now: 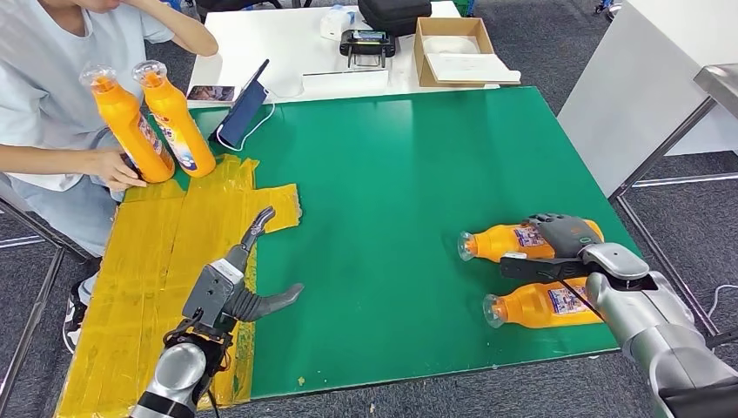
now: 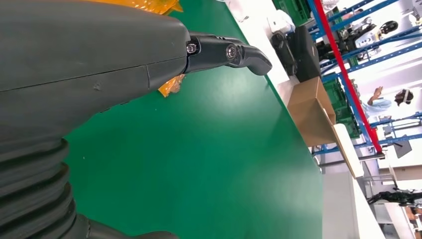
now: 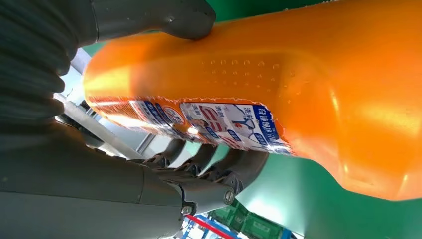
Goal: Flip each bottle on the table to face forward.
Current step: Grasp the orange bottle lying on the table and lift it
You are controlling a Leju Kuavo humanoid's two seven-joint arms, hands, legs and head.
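Note:
Two orange bottles lie on their sides on the green mat (image 1: 392,174) at the right. My right hand (image 1: 561,246) wraps the far bottle (image 1: 505,241); in the right wrist view this bottle (image 3: 278,84) sits between the thumb (image 3: 169,17) and the fingers (image 3: 214,169), label showing. The near bottle (image 1: 540,305) lies just in front, untouched. Two more orange bottles (image 1: 130,122) (image 1: 178,117) stand upright at the far left, where a person's hand (image 1: 117,167) rests at the base of one. My left hand (image 1: 252,279) hovers open over the mat's left side, its fingers (image 2: 234,52) spread.
Yellow tape (image 1: 165,270) covers the table's left part. A dark blue phone (image 1: 244,109) leans at the back left. On the white table behind stand a cardboard box (image 1: 452,48) and a black device (image 1: 365,42). The person sits at the far left.

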